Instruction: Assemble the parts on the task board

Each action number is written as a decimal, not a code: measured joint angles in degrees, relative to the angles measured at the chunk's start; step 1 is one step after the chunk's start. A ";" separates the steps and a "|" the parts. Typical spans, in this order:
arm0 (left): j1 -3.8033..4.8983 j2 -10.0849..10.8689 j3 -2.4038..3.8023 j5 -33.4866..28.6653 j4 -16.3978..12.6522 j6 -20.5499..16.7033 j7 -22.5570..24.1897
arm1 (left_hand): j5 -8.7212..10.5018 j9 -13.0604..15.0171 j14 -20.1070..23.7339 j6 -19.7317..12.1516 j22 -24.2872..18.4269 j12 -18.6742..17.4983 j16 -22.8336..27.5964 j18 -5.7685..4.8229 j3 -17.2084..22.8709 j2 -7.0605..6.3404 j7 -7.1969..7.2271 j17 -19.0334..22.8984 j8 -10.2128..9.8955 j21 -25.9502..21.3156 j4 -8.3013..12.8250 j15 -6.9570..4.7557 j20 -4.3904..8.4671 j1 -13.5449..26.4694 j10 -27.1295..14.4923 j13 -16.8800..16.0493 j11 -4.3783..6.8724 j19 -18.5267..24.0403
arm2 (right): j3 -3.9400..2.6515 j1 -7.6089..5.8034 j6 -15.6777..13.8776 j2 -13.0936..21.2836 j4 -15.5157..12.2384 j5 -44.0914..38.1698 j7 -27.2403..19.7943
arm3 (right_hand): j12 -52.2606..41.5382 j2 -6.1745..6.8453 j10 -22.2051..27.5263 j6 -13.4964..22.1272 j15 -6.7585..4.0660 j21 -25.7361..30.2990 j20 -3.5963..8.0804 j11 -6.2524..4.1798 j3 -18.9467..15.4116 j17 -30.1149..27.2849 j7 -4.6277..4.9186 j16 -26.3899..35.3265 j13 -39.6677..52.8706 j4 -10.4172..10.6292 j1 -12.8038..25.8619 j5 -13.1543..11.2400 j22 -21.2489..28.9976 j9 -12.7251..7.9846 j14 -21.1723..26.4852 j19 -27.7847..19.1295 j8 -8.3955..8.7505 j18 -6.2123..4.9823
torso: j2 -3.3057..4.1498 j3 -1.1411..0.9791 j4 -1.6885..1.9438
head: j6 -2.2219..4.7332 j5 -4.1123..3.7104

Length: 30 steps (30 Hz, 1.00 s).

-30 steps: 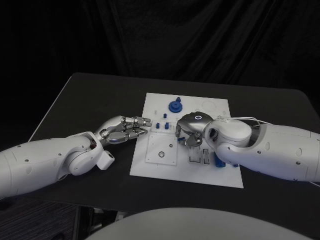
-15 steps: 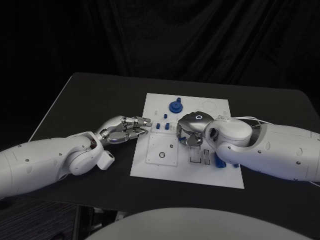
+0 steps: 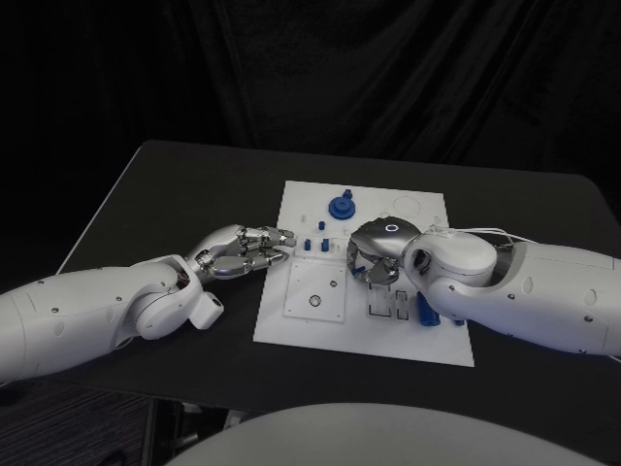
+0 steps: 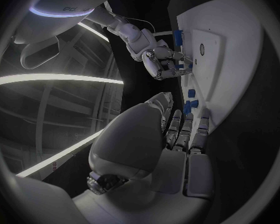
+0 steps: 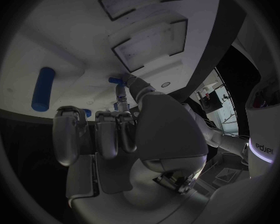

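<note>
- While the right hand (image 3: 376, 254) holds a small blue part (image 5: 117, 80) between its fingertips above the white task board (image 3: 315, 325), insertion has not begun; next it needs careful alignment.
- Left hand (image 3: 238, 250) rests beside the board, fingers curled on nothing.
- A smooth blue cylinder (image 5: 43, 88) lies on the matte plate.

- The right hand (image 5: 124, 129) hangs over the white task board (image 5: 65, 40), its fingers (image 5: 70, 134) curled in.
- The fingertips hold a small blue part (image 5: 117, 80) above the board.
- A blue cylinder part (image 5: 43, 88) lies on the board, apart from the hand.
- Two dark-rimmed rectangular recesses (image 5: 149, 45) sit beyond the small part.
</note>
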<state>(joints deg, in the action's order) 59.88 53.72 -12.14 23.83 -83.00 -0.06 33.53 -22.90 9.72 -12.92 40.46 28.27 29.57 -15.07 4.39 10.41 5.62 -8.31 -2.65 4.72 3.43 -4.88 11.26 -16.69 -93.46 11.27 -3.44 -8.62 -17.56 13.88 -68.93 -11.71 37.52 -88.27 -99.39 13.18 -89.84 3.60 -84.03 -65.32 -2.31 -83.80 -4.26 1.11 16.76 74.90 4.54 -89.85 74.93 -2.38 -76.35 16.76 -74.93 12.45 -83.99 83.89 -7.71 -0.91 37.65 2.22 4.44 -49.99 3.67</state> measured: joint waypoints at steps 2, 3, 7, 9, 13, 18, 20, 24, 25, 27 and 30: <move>0.00 0.00 0.00 0.00 -0.03 0.00 0.00 | 0.00 0.00 0.00 0.18 0.13 0.31 -0.23 0.00 0.08 0.00 -0.19 -0.02 0.00 0.00 0.03 0.00 0.04 0.00 0.29 0.00 -0.29 -0.08 | 0.01 0.00 -0.76 0.40 -0.25 0.00 -0.40 | 0.00 -0.14 0.06 -0.23 0.00 0.00 0.17 -0.06 0.00 0.00 0.16 0.00 0.00 0.00 -0.14 0.00 0.00 0.05 0.00 0.17 0.00 0.00 | 0.00 -0.02 -0.01 | 0.00 0.05; -0.01 0.02 0.00 0.00 -0.07 -0.01 0.00 | 0.00 0.00 0.00 0.18 0.24 0.45 -0.23 0.01 0.22 0.00 -0.18 -0.03 0.00 0.00 -0.10 0.00 -0.01 0.00 0.31 0.00 -0.31 -0.43 | 0.01 -0.01 -1.24 0.60 -0.43 0.01 -0.63 | 0.00 -0.15 0.20 -0.35 0.00 0.00 0.17 -0.19 -0.01 0.00 0.05 0.00 0.00 0.00 -0.15 -0.01 0.00 0.10 0.00 0.17 -0.01 0.00 | 0.00 -0.03 -0.02 | 0.00 0.08; -0.04 0.20 -0.01 0.00 -0.42 -0.20 0.14 | -0.35 0.00 -0.44 0.38 0.60 1.30 -1.16 -0.01 0.44 0.00 -0.38 -0.19 0.22 0.22 0.05 -0.26 0.07 0.00 0.77 -0.11 -0.71 -1.06 | 0.04 -0.52 -3.87 1.50 -1.37 0.17 -1.89 | 0.00 -0.36 -0.01 -0.52 0.00 0.00 0.17 -0.40 -0.08 0.00 -0.12 0.00 0.00 -0.07 -0.52 -0.45 0.00 0.39 0.00 0.17 -0.34 0.00 | -0.01 -0.06 -0.07 | 0.00 0.25; -0.04 0.42 -0.01 -0.01 -0.88 -0.50 0.40 | -0.91 0.00 -4.00 0.50 1.52 3.81 -4.69 -0.01 1.13 0.00 -0.50 -0.83 0.38 0.91 0.11 0.15 0.09 0.00 3.02 -0.44 -1.97 -2.79 | 0.04 -1.12 -5.72 2.21 -2.17 0.57 -2.85 | 0.00 -0.36 -0.01 -0.52 0.00 0.00 0.17 -0.40 -0.08 0.00 -0.12 0.00 -0.01 -0.08 -0.67 -0.45 0.01 0.41 0.00 0.17 -0.34 0.00 | -0.04 -0.07 -0.08 | 0.00 0.34; -0.04 1.12 -0.01 -0.01 -2.18 -1.61 1.22 | -2.48 0.00 -11.21 1.35 3.72 7.43 -11.64 1.88 2.72 -0.83 -0.06 -1.82 0.61 2.25 -0.17 1.32 0.16 0.82 7.60 -0.93 -4.59 -6.52 | -0.02 -2.08 -9.24 3.54 -3.66 2.63 -5.24 | 0.00 -0.44 -0.01 -0.52 0.00 0.00 0.17 -0.40 -0.08 0.00 -0.13 0.00 -0.01 -0.08 -0.75 -0.45 0.01 0.42 0.00 0.17 -0.34 0.00 | -0.14 -0.07 -0.07 | 0.00 0.60; -0.04 2.50 0.01 -0.01 -4.61 -3.73 2.37 | -3.06 -0.11 -17.35 2.34 5.70 11.58 -18.54 3.18 4.80 -2.00 -0.28 -3.16 0.77 5.91 -0.36 1.19 0.35 1.33 12.81 -1.97 -5.44 -11.50 | -0.01 -3.15 -12.88 4.44 -5.01 10.25 -9.86 | 0.00 -0.44 -0.01 -0.52 -0.37 -0.69 0.37 -0.40 -0.53 0.00 -0.13 0.00 -0.01 0.33 -0.75 -0.46 0.01 0.44 -0.04 -0.04 -0.34 0.00 | -0.31 -0.04 -0.03 | 0.00 0.96; -0.04 2.98 0.01 -0.01 -5.50 -4.77 2.82 | -3.06 -0.11 -19.23 2.80 7.22 13.45 -21.53 3.17 4.89 -2.06 -0.51 -4.06 0.95 8.02 -0.34 0.71 0.61 1.26 14.73 -2.79 -5.24 -13.15 | -0.01 -3.53 -14.08 4.66 -5.39 14.78 -12.49 | 0.00 -0.44 0.10 -0.62 -0.37 -0.69 0.57 -0.51 -0.88 0.00 -0.24 0.00 -0.01 0.40 -0.75 -0.44 0.01 0.45 -0.04 0.17 -0.33 0.00 | -0.34 -0.01 -0.01 | 0.00 1.10; -0.02 3.43 0.01 -0.01 -6.67 -6.40 3.46 | -3.06 -0.23 -21.63 3.80 12.35 18.02 -28.74 3.17 3.97 -2.07 -1.34 -6.76 1.55 13.94 0.58 -0.73 2.03 1.26 18.04 -5.33 -4.11 -14.94 | -0.01 -4.05 -15.54 5.03 -5.95 22.90 -17.33 | 0.00 -0.44 -0.01 -0.65 -0.37 -1.14 0.57 -0.82 -1.13 0.00 -0.27 0.00 -0.01 0.64 -0.74 0.93 0.01 0.45 -0.04 0.16 -0.57 0.00 | -0.44 0.06 0.06 | 0.00 1.63; -0.01 3.47 0.01 -0.01 -6.90 -6.72 3.60 | -3.06 -0.29 -22.47 4.07 14.40 19.57 -31.04 3.17 3.44 -2.06 -1.62 -7.76 1.71 16.18 1.09 -1.12 2.47 1.26 19.07 -6.30 -3.72 -15.38 | 0.00 -4.21 -15.76 5.16 -6.09 24.85 -18.51 | 0.00 -0.44 -0.01 -0.66 -0.37 -1.45 0.57 -0.82 -1.45 0.00 -0.27 0.00 -0.01 0.60 -0.74 1.14 0.02 0.45 -0.04 0.16 -0.67 0.00 | -0.49 0.08 0.08 | 0.00 1.71; 0.00 3.50 0.01 -0.01 -7.35 -7.33 3.81 | -3.01 -0.41 -23.20 4.42 18.44 22.06 -34.91 3.17 2.50 -1.99 -1.97 -9.55 1.93 20.50 1.56 -1.87 3.16 1.33 20.50 -8.02 -3.00 -15.33 | 0.01 -4.60 -16.06 5.49 -6.50 29.34 -21.11 | 0.00 -0.43 -0.01 -0.70 -0.37 -1.56 0.57 -0.82 -1.59 0.00 -0.32 0.00 -0.02 0.64 -0.74 1.63 0.02 0.46 -0.04 0.17 -0.68 0.00 | -0.61 0.09 0.11 | 0.00 1.88; 0.03 3.28 0.01 -0.01 -7.72 -7.95 4.03 | -2.04 -0.62 -24.44 4.89 23.54 24.77 -39.38 3.16 1.83 -1.41 -2.44 -11.79 2.16 26.08 1.54 -3.11 4.03 1.91 22.79 -10.15 -1.84 -14.81 | 0.00 -5.04 -16.10 5.96 -6.97 36.09 -24.74 | 0.00 -0.37 0.00 -0.70 -0.54 -1.68 0.70 -0.82 -2.25 0.00 -0.32 0.00 -0.02 0.98 -0.79 2.65 0.02 0.46 0.08 0.04 -0.90 0.00 | -0.86 0.09 0.14 | 0.00 1.98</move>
<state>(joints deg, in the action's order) 59.90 57.00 -12.13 23.82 -90.72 -8.01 37.57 -24.95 9.11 -37.35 45.35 51.81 54.34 -54.45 7.55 12.24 4.21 -10.75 -14.44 6.87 29.50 -3.33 8.15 -12.65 -91.55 34.07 -13.59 -10.46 -32.37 13.88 -73.97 -27.81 43.48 -95.24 -63.30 -11.56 -89.84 3.23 -84.04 -66.03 -2.85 -85.49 -3.57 0.29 14.52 74.90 4.22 -89.85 74.91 -1.41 -77.15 19.42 -74.92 12.90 -83.91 83.93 -8.61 -0.91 36.79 2.31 4.58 -49.99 5.66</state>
